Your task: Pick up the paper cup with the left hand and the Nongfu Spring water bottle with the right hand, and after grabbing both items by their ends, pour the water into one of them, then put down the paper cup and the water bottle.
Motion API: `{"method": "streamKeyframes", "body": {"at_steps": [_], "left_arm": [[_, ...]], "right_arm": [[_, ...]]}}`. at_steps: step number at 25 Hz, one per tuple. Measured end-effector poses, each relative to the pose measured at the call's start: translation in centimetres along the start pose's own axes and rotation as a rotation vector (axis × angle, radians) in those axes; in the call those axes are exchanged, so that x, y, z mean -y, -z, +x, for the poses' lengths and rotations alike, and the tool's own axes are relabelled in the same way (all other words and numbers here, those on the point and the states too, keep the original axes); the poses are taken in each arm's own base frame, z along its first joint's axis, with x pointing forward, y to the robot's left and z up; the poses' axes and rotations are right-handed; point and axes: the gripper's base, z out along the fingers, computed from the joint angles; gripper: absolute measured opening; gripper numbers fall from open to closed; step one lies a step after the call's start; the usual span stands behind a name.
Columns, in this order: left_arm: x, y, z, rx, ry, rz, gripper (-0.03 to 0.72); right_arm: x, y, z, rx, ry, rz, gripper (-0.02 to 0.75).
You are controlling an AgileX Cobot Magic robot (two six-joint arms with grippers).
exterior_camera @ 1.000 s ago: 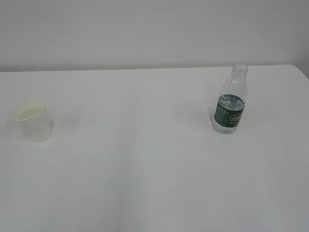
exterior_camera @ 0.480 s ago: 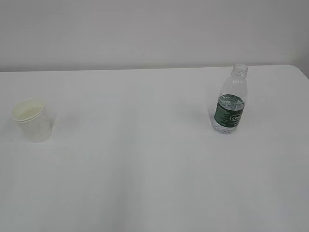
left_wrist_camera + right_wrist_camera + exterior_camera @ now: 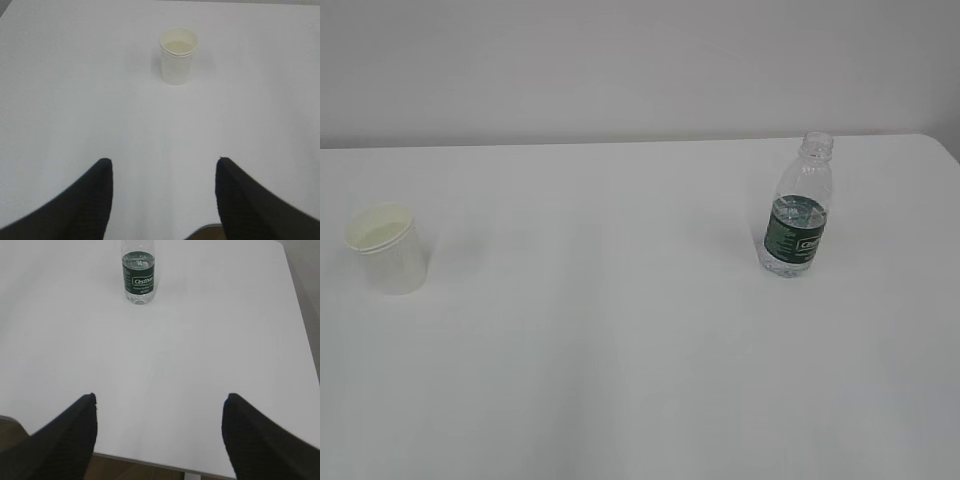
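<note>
Exterior view showed the white table (image 3: 620, 350) with the paper cup (image 3: 386, 248) at nine o'clock, upright, its mouth up, and the Nongfu Spring water bottle (image 3: 798, 206) at about two o'clock, also upright and capless; neither arm appeared there. The two stood well apart, likely so that each sat on its own arm's side and could be reached without crossing.

From the left wrist, the left hand (image 3: 162, 195) had its black fingers spread wide with nothing between them, and the cup (image 3: 178, 55) stood at twelve o'clock, well ahead. It was a tapered white paper shell with a rolled rim and a pale cream inside, light and probably easy to crush.

From the right wrist, the right hand (image 3: 160, 432) was likewise spread and empty, near the table's front edge, with the bottle (image 3: 138, 275) at eleven o'clock, far off. Its clear ribbed plastic carried a dark green label band with white print, and water (image 3: 139, 258) showed just above the band. Neither item had yet been gripped.
</note>
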Motion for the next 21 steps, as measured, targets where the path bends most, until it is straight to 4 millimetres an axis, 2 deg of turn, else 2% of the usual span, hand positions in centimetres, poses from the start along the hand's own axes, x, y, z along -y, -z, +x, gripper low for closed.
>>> {"method": "streamKeyframes", "body": {"at_steps": [21], "left_arm": [[0.00, 0.00, 0.00, 0.000, 0.000, 0.000, 0.461]], "right_arm": [[0.00, 0.00, 0.00, 0.000, 0.000, 0.000, 0.590]]}}
